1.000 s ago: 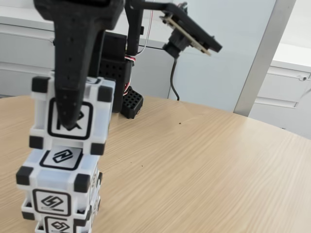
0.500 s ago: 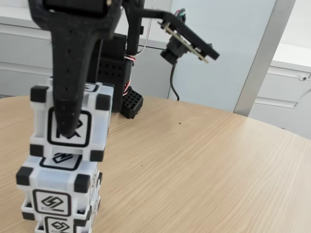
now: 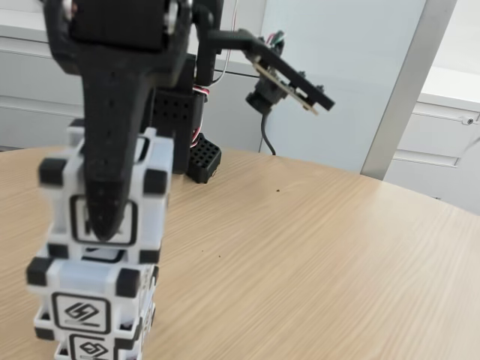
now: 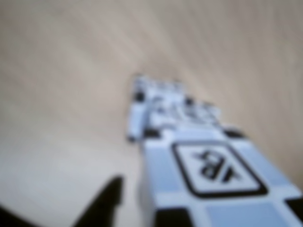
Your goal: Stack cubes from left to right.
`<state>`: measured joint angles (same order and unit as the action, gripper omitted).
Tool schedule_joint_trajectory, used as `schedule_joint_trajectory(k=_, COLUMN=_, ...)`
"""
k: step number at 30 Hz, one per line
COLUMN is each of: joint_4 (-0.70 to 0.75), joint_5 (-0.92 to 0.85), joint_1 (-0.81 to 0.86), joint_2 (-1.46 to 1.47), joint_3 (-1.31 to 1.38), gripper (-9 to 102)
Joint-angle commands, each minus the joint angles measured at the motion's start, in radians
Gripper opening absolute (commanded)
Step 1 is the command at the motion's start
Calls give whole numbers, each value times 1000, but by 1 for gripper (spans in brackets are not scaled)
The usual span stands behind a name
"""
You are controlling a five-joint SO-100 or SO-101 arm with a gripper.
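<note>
Fixed view, change: the top cube point(image 3: 105, 201), clamped in the jaws point(image 3: 105, 225), has dropped onto the middle cube point(image 3: 91, 296), which sits on the bottom cube point(image 3: 94, 346); stacking looks nearly done, release pending.
Fixed view, room: the stack stands at the tabletop's point(image 3: 315, 262) near left edge, with bare wood to the right.
Wrist view: blurred; the top cube point(image 4: 213, 179) sits above the stack, bare tabletop point(image 4: 61, 85) around it.

The table point(image 3: 315, 255) is of light wood with fine grain, and its far edge is curved. Behind it stands a pale blue wall point(image 3: 352, 67). A grey post point(image 3: 405, 82) leans across the wall on the right in the fixed view. White cabinets point(image 3: 439, 142) are on the right and also point(image 3: 30, 82) on the left. The light is soft and even.
</note>
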<state>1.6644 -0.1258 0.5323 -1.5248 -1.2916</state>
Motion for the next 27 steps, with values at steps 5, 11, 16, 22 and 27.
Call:
schedule_joint_trajectory(k=5, joint_4=8, joint_5=3, joint_1=6, joint_2=-21, joint_3=23, gripper=37)
schedule_joint_trajectory(k=11, joint_4=8, joint_5=-2, joint_1=6, joint_2=-120, joint_3=17, gripper=41)
schedule_joint_trajectory(k=16, joint_4=8, joint_5=-6, joint_1=5, joint_2=-262, joint_3=8, gripper=43)
schedule_joint_trajectory(k=22, joint_4=9, joint_5=6, joint_1=-14, joint_2=-367, joint_3=6, gripper=43)
schedule_joint_trajectory(k=27, joint_4=11, joint_5=0, joint_1=-14, joint_2=-456, joint_3=6, gripper=20)
